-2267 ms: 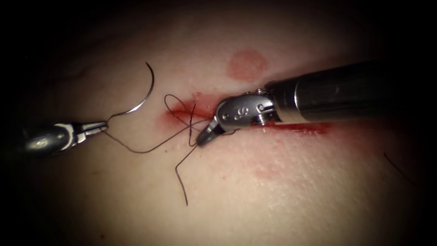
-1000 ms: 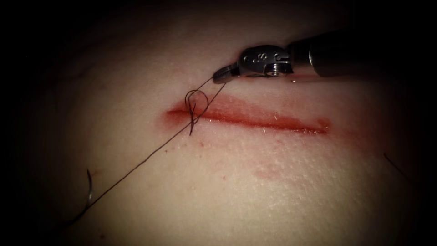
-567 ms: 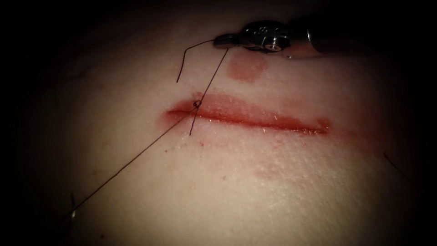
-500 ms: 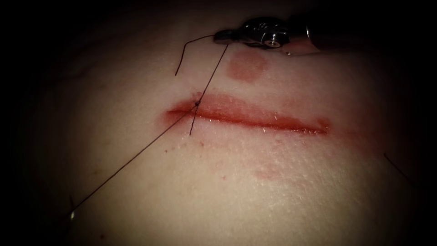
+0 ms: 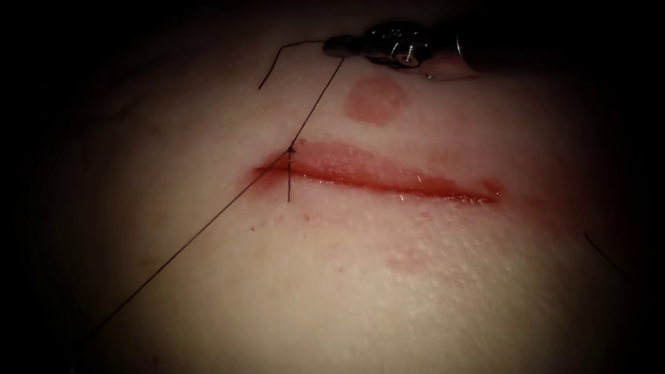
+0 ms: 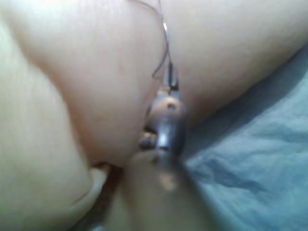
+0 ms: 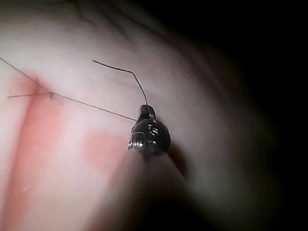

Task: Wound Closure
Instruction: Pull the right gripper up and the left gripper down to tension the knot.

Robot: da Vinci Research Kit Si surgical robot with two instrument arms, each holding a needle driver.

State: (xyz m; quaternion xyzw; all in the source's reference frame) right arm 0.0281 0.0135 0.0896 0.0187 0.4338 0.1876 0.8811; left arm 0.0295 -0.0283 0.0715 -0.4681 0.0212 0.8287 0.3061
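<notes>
Knot point(image 5: 290, 149) cinched at cut point(image 5: 388, 179), right tool point(image 5: 331, 47) gripping thread point(image 5: 320, 93), left tool point(image 6: 169, 83) clamping needle point(image 6: 166, 38).

Tissue point(image 5: 388, 291) pale pink-beige, fine pebbled grain near side. Cut point(image 5: 388, 179) deep red w/ paler red halo. Round pink-brown spot point(image 5: 375, 99) on far side. Thread point(image 5: 208, 220) dark, near black. Right tool point(image 5: 332, 47) shiny silver-grey. Cloth point(image 6: 260, 159) grey-blue.

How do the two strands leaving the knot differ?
Upper strand: short, from the knot up to the right pincer, shut on it, a loose tail curling beyond. Lower-left strand: much longer, leading off to the needle, held out of the tissue at its thread end by the left pincer. Both run taut and straight.
</notes>
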